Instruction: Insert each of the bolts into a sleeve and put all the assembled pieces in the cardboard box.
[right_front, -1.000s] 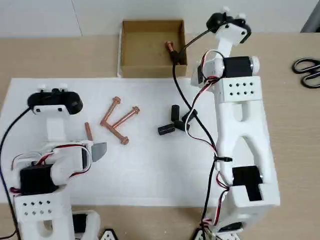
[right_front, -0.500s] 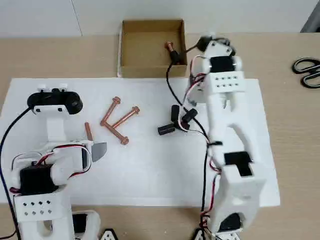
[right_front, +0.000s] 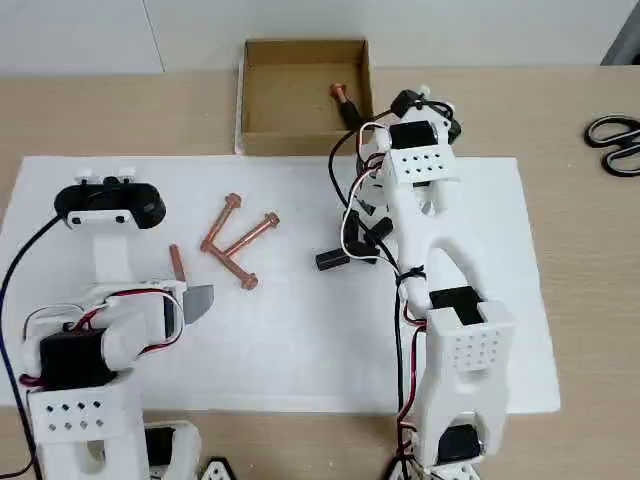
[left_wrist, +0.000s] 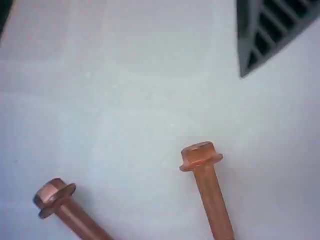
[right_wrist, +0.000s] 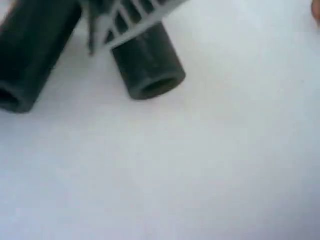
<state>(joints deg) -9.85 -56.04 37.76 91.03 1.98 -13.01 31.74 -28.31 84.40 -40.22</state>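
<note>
Since one second ago, the right arm (right_front: 425, 190) has folded back from the cardboard box (right_front: 242, 100) at the table's far edge. It now hangs over the sleeves (right_front: 333, 259) near the middle of the white sheet (right_front: 300, 360).

One assembled piece (right_front: 343, 100) lies against the box's right wall. Four bolts (right_front: 250, 235) lie loose on the sheet's left half.

Step in hand, as judged: fetching the next sleeve. The next move calls for lowering the right gripper (right_wrist: 125, 20) squarely over one sleeve without scattering its neighbours.

The left gripper (right_front: 190, 300) rests near the sheet's left edge, just beside one bolt, fingers spread wide and holding nothing.

Hidden items:
- In the high view the right gripper sits under its own arm. Its grip state cannot be determined.
- Wires (right_front: 352, 200) partly cover the sleeves.
</note>
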